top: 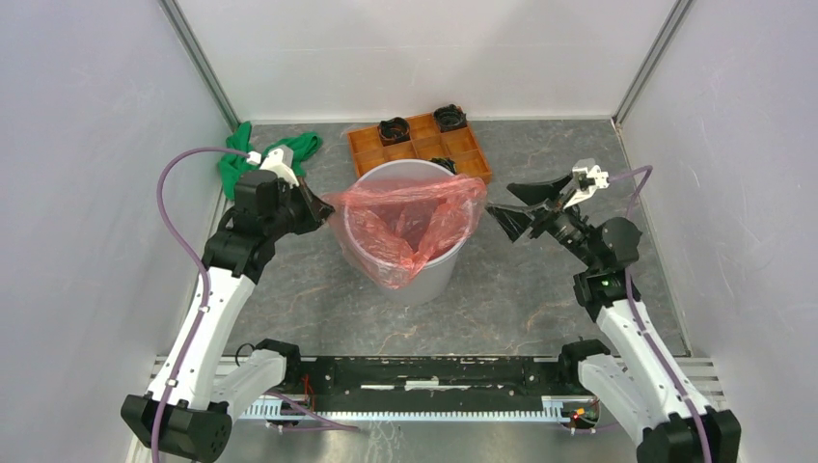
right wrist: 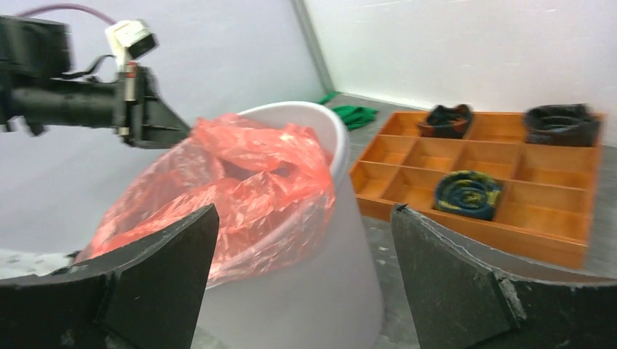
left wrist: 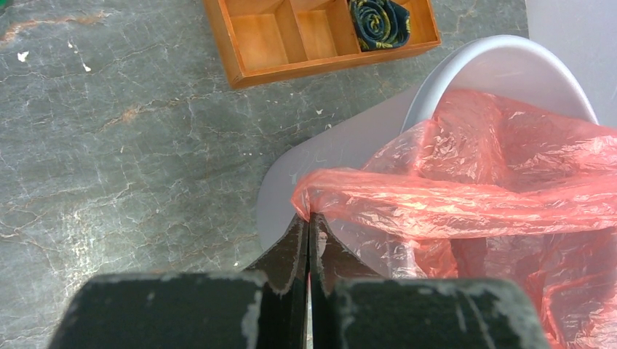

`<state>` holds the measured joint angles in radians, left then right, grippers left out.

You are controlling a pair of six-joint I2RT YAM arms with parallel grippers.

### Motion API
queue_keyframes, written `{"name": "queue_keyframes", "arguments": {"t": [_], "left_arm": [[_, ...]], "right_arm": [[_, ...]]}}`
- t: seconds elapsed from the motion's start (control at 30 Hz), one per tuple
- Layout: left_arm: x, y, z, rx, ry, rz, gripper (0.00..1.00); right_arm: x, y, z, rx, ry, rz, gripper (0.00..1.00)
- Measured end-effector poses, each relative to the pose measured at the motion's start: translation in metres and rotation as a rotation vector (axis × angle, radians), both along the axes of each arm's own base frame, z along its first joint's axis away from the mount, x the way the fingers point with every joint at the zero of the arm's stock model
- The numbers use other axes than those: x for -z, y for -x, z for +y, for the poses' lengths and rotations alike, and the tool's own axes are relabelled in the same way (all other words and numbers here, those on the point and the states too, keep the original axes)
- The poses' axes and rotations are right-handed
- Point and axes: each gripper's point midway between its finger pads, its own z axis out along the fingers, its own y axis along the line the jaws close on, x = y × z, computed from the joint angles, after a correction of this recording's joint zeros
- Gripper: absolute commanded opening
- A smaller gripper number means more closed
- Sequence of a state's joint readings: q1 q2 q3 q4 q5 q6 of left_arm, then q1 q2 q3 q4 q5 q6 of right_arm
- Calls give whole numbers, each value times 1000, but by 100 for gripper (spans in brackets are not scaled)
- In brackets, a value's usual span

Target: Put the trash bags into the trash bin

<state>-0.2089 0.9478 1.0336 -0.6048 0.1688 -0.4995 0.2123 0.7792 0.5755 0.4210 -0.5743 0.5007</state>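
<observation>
One trash bin (top: 444, 270) stands mid-surface (top: 540, 299). One trash bag (top: 410, 217), red-orange film, lies across its mouth, part inside and part hanging over the 6 o'clock wall. The left gripper (top: 325, 207), at the bin's 9 o'clock, is clamped on the bag's edge. The right gripper (top: 499, 199), at 3 o'clock, stands with jaws wide apart, holding nothing, near the rim. One orange tray (top: 371, 154) at 12 o'clock carries three rolled bundles (right wrist: 466, 194). One green cloth (top: 236, 164) lies at 10 o'clock.

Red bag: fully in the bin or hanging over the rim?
Partly in: the bag drapes over the bin's rim, one edge pinched in the shut left gripper.
</observation>
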Motion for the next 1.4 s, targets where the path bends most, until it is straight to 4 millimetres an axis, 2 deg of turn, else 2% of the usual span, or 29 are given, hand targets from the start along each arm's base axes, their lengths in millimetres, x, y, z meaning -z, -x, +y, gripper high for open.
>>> {"name": "queue_keyframes", "arguments": {"t": [0.13,0.2,0.27,0.33,0.4,0.57,0.67,0.73,0.83,0.9,1.0,1.1,1.23,1.4], "left_arm": [[-1,0,-1,4,2,0,2],[-1,2,-2,13,7,3,7],[-3,3,-3,17,9,3,23],[-5,5,-2,16,8,4,51],[-10,9,0,14,0,2,70],[-30,30,14,-41,-11,-52,91],[-43,49,21,-59,0,-99,99],[-53,61,20,-55,33,-130,100],[-62,77,6,6,133,-168,92],[-55,82,-10,70,217,-156,85],[-25,85,-29,130,313,-74,74],[-5,88,-41,164,399,-19,70],[-3,94,-50,195,508,-35,67],[-12,102,-56,232,613,-92,59]], "right_arm": [[6,8,10,-154,-106,32,85],[15,10,17,-217,-128,80,83],[19,13,21,-259,-142,103,77],[17,17,24,-288,-150,101,70],[14,20,25,-312,-156,88,66],[15,19,28,-337,-161,85,63],[19,16,29,-343,-162,101,70],[23,14,29,-345,-163,116,74],[27,11,30,-343,-162,128,79],[28,10,30,-337,-160,131,81],[29,8,29,-325,-163,136,82],[28,7,29,-322,-171,139,85],[28,6,30,-334,-190,152,85],[26,11,40,-382,-216,161,75]]}}
